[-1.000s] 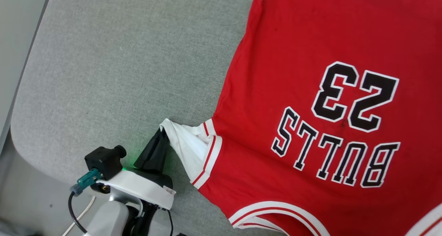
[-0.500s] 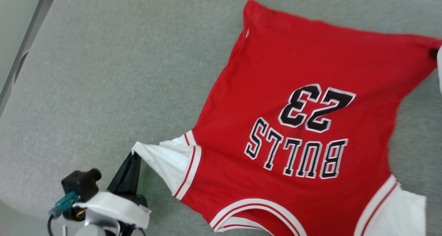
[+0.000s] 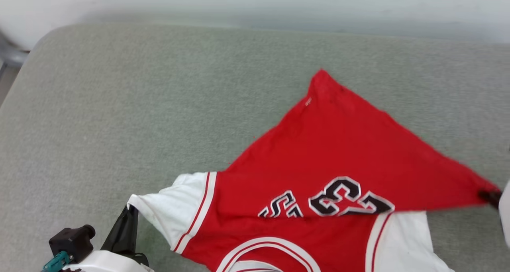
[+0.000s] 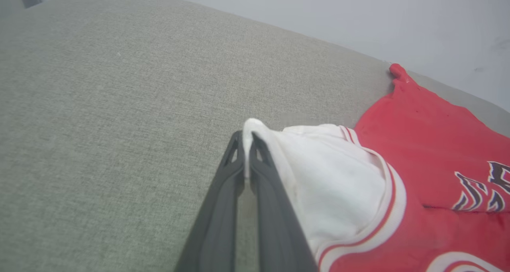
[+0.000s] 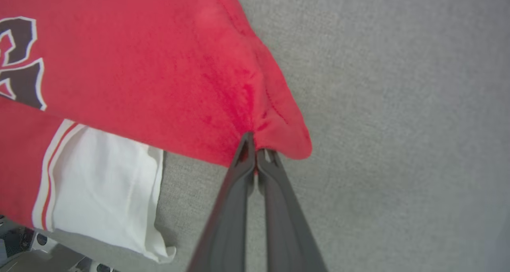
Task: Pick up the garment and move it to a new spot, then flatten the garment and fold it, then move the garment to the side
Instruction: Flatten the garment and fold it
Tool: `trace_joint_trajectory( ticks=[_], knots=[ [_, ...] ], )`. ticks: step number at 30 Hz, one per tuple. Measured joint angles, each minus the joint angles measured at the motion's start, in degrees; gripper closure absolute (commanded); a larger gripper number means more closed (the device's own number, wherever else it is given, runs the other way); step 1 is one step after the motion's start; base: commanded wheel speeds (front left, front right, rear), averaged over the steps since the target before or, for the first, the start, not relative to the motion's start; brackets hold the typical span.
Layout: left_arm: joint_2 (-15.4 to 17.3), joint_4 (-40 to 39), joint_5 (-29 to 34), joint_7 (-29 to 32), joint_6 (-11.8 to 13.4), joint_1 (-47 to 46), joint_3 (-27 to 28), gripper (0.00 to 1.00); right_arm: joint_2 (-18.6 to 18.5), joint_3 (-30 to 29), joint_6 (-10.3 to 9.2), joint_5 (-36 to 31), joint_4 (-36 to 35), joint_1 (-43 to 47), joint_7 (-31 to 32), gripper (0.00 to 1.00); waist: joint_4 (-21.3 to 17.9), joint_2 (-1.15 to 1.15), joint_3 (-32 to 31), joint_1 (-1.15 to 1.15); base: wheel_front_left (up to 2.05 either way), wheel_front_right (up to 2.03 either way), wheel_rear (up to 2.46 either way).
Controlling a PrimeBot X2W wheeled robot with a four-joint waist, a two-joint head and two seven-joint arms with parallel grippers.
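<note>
Starting at the left of the head view, I see the left gripper [image 3: 130, 210] low in the corner. Its two dark fingers are pinched together on the tip of the left sleeve [image 3: 171, 208]. My left wrist view confirms it: a nub of white cloth pokes out past the closed fingertips, with no gap between them. That sleeve is stretched from the tips toward the red body of the garment [image 3: 338, 152], which lies on the grey-green cushion [image 3: 119, 104] right of centre and near my edge.

Across the middle, a red panel is folded over toward me. Its lower edge cuts across the lettering and the number 23 [image 3: 346, 196], so I read only their tops. One hem corner [image 3: 322, 75] points away toward the pale wall [image 3: 255, 1].

Further right, the right sleeve [image 3: 402, 240] lies flat below the fold. At the far right edge, the right gripper [image 3: 492, 195] has the other hem corner clamped. In the right wrist view its fingers meet on bunched red cloth, held above the cushion.
</note>
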Motion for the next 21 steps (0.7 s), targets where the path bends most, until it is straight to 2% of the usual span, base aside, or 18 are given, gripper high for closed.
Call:
trace_joint_trajectory(
  ticks=[11, 15, 20, 21],
  knots=[
    [1.11, -1.22, -0.49, 0.71, 1.03, 2.02, 0.65, 1.00, 4.91, -5.12, 0.00, 0.83, -2.67, 19.19, 4.21, 1.00, -3.92, 0.00, -2.21, 0.00, 0.00, 0.00, 0.00],
    [1.44, -1.23, -0.52, 0.73, 1.20, 2.16, 0.68, 1.00, 6.04, -4.74, 0.00, 1.09, -2.99, 25.08, 5.83, 1.00, -4.36, 0.00, -2.46, 0.00, 0.00, 0.00, 0.00],
    [1.47, -1.13, -0.58, 0.73, 1.23, 2.17, 0.52, 1.00, 7.44, -4.14, 0.00, 0.87, -2.96, 28.54, 4.99, 1.00, -4.52, 0.00, -2.48, 0.00, 0.00, 0.00, 0.00],
    [1.48, -1.09, -0.58, 0.73, 1.23, 2.16, 0.47, 1.00, 7.93, -4.53, -0.01, 0.81, -2.89, 28.51, 4.13, 0.78, -4.55, 0.00, -2.51, 0.00, 0.00, 0.00, 0.00]
  ],
)
